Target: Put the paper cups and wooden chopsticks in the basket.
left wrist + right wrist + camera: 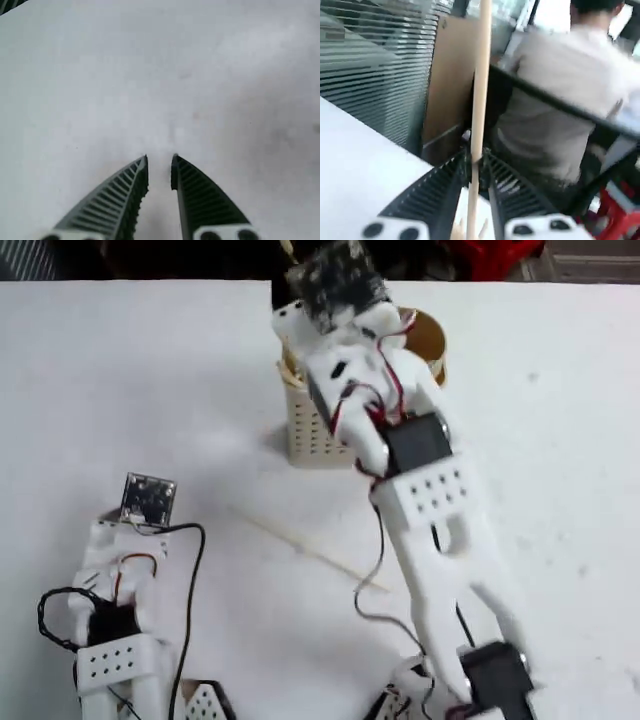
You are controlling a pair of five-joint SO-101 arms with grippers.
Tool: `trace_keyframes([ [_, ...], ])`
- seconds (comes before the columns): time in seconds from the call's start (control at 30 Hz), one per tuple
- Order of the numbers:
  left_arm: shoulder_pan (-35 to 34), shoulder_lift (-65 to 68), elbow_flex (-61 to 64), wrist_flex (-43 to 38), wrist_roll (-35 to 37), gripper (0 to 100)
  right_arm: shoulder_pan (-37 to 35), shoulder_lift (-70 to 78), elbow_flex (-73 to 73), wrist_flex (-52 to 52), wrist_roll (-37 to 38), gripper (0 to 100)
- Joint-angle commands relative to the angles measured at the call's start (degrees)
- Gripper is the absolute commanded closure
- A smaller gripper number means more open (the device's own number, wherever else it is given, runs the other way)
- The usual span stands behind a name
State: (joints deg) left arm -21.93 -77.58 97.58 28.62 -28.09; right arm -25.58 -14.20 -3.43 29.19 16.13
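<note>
A white slotted basket (312, 435) stands at the back middle of the table. A paper cup (432, 338) with a brown inside rises at its right side, partly behind the arm. My right gripper (478, 156) hangs over the basket, shut on a wooden chopstick (481, 75) that stands upright between its fingers. A second wooden chopstick (310, 548) lies slanted on the table in front of the basket. My left gripper (159, 159) hovers low over bare table at the front left, its fingers a narrow gap apart with nothing between them.
The right arm (430, 500) stretches from the front edge across the table to the basket, with its cables hanging near the loose chopstick. The left arm (120, 610) sits at the front left corner. White tabletop (130, 380) lies open to the left.
</note>
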Motion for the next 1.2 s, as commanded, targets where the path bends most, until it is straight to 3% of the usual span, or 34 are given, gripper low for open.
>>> trace_keyframes([
  [0.0,0.75,-0.48,-0.26,-1.05,0.35,91,3.47,1.45,-5.36,1.54,-4.22,98.0],
  [0.23,0.75,-0.48,-0.26,-1.05,0.35,91,5.67,1.71,-5.63,4.53,-4.75,97.8],
  [0.43,0.75,-0.48,-0.26,-1.05,0.35,91,5.32,1.89,-5.63,8.75,-4.92,88.2],
  [0.7,0.75,-0.48,-0.26,-1.05,0.35,91,5.14,0.84,-5.63,14.29,-4.4,88.3],
  [0.87,0.75,-0.48,-0.26,-1.05,0.35,91,1.45,-4.26,-5.54,32.31,-4.31,88.3],
  [1.03,0.75,-0.48,-0.26,-1.05,0.35,91,-7.43,-8.13,-5.36,53.05,-3.6,88.3],
  [1.17,0.75,-0.48,-0.26,-1.05,0.35,91,-14.99,-8.22,3.69,59.47,6.51,88.3],
])
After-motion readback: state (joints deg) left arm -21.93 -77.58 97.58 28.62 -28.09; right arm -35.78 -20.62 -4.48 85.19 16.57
